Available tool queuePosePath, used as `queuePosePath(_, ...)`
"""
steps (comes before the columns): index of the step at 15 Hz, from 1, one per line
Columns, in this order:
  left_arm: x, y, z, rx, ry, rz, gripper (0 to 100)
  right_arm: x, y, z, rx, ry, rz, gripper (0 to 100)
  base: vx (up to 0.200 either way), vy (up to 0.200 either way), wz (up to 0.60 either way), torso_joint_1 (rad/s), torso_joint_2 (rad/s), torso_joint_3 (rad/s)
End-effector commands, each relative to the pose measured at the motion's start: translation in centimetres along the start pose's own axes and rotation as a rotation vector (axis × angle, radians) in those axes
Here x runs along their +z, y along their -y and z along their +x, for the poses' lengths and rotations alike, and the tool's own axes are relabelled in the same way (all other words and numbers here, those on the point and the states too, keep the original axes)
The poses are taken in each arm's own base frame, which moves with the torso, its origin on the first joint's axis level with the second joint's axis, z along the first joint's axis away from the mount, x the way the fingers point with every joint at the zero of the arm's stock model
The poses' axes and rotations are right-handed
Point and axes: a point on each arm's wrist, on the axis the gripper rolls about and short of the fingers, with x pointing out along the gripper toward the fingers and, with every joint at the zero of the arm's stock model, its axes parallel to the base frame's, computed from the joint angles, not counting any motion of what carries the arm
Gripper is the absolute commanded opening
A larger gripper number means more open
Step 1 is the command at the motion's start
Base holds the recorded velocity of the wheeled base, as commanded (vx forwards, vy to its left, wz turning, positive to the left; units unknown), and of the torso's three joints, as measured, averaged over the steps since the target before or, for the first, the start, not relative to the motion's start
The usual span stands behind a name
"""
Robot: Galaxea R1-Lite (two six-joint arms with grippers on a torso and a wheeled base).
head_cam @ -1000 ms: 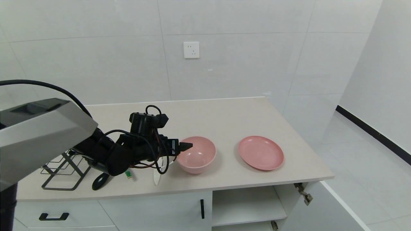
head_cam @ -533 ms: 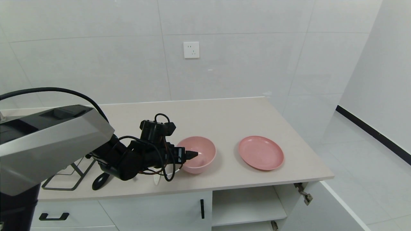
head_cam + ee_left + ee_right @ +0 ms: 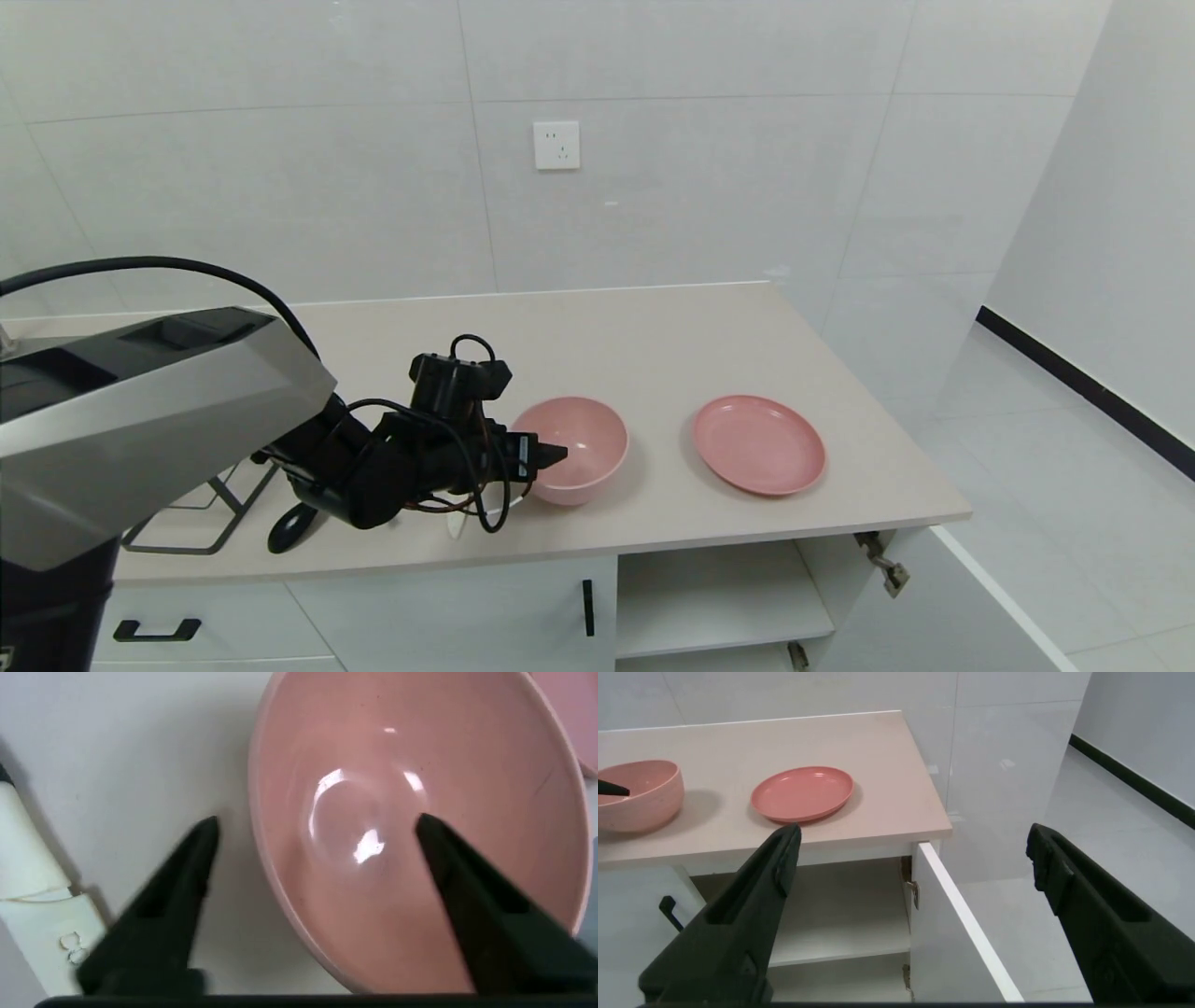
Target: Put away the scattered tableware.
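A pink bowl [image 3: 574, 446] stands upright on the beige counter [image 3: 653, 345], and a pink plate [image 3: 758, 443] lies flat to its right. My left gripper [image 3: 553, 455] is at the bowl's near-left rim. In the left wrist view the left gripper [image 3: 313, 831] is open, one finger outside the bowl [image 3: 411, 812] and the other over its inside. A white utensil [image 3: 37, 887] lies beside the bowl, partly hidden under my arm. My right gripper [image 3: 910, 849] is open and holds nothing, off the counter's right front, looking at the bowl [image 3: 635, 793] and plate [image 3: 803, 793].
A black wire rack [image 3: 187, 504] and a black round-ended utensil [image 3: 289, 527] sit at the counter's front left. Below the counter, a cabinet stands open with white shelves [image 3: 719, 597]; its door [image 3: 962, 924] swings out to the right. A drawer handle [image 3: 157, 631] is at lower left.
My left arm has pushed forward and down, bringing its gripper from above the bowl's rim to straddle it. Bowl and plate stay in place.
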Motion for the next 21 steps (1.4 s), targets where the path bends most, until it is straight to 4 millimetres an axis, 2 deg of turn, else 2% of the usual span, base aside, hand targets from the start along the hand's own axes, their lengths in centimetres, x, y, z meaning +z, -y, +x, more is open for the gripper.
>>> queuePosePath(1,-0.5,0.2,-0.2,-0.001,-0.015,0.004,0,0.0,0.0,0.0,0.000,-0.001,0.000,100,0.000,0.000,0.00,0.000,0.00,0.000)
queuePosePath(3,-0.6,0.4,-0.4,-0.002,-0.012,0.009,0,0.0,0.0,0.0,0.000,-0.001,0.000,100,0.000,0.000,0.00,0.000,0.00,0.000)
queuePosePath(6,1.6,1.2,-3.0,0.002,0.083,0.032,0,0.0,0.0,0.0,0.000,-0.002,-0.001,100,0.000,0.000,0.00,0.000,0.00,0.000)
queuePosePath(7,1.6,1.2,-3.0,0.002,0.083,0.032,0,0.0,0.0,0.0,0.000,-0.002,-0.001,100,0.000,0.000,0.00,0.000,0.00,0.000)
queuePosePath(8,3.1,2.0,-5.5,0.023,0.163,0.064,0,0.0,0.0,0.0,0.000,-0.002,0.000,100,0.000,0.000,0.00,0.000,0.00,0.000)
queuePosePath(10,4.3,2.9,-8.1,-0.001,0.255,0.088,0,0.0,0.0,0.0,-0.001,-0.002,0.002,100,0.000,0.000,0.00,0.000,0.00,0.000)
queuePosePath(12,4.7,3.2,-9.8,-0.020,0.353,0.105,0,0.0,0.0,0.0,-0.006,0.001,0.003,100,0.000,0.000,0.00,0.000,0.00,0.000)
queuePosePath(13,4.3,3.2,-10.6,-0.030,0.401,0.115,0,0.3,0.0,0.0,-0.021,0.031,0.004,100,0.000,0.000,0.00,0.000,0.00,0.000)
queuePosePath(16,3.0,2.9,-12.5,-0.042,0.523,0.168,0,3.2,0.0,-0.5,-0.022,0.305,-0.003,100,0.000,0.000,0.00,0.000,0.00,0.000)
queuePosePath(18,3.1,3.0,-13.1,-0.052,0.579,0.181,0,4.4,0.0,-1.0,-0.014,0.326,-0.004,100,0.000,0.000,0.00,0.000,0.00,0.000)
queuePosePath(21,3.8,3.6,-14.9,-0.066,0.658,0.193,0,6.3,-0.2,-1.1,0.120,0.161,-0.008,100,0.000,0.000,0.00,0.000,0.00,0.000)
